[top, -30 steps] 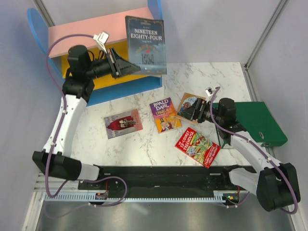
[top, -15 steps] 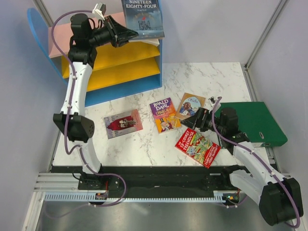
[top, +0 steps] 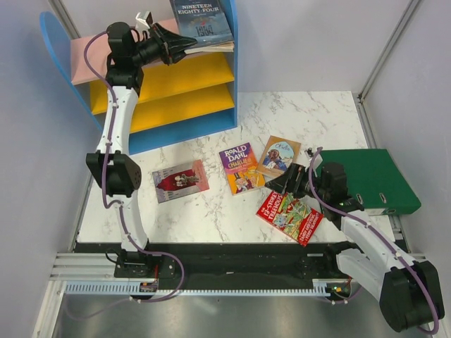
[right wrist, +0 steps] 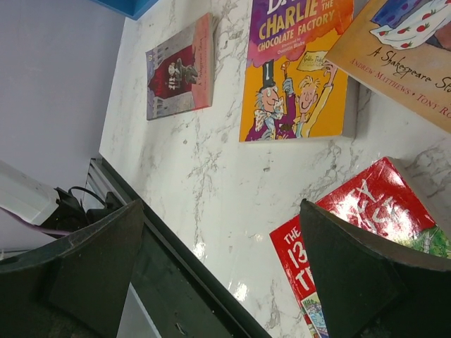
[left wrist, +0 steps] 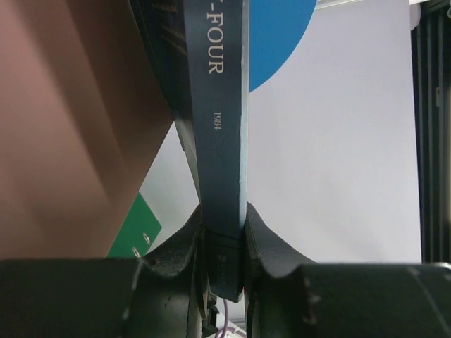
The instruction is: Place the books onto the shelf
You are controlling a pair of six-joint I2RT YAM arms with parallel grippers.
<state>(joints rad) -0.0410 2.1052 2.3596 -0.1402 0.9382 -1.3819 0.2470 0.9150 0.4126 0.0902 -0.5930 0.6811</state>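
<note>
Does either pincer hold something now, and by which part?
The left pincer grips the dark blue book by its spine edge, near the lower end. The right pincer is open and holds nothing.

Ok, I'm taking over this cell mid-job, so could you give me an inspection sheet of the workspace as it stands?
Surface: white marble-patterned table top, no spills seen.
Job's things: dark blue "Nineteen Eighty-Four" paperback held at the pink top board of the blue-sided tiered shelf; purple-orange Roald Dahl paperback, tan paperback, red Treehouse paperback, pink-red paperback flat on the table.
Clutter: large green binder at the table's right edge.
Grippers: left gripper shut on the dark blue paperback; right gripper open, fingers beside the red paperback.
Cables: purple cable along each arm.
Surroundings: pale enclosure walls.
</note>
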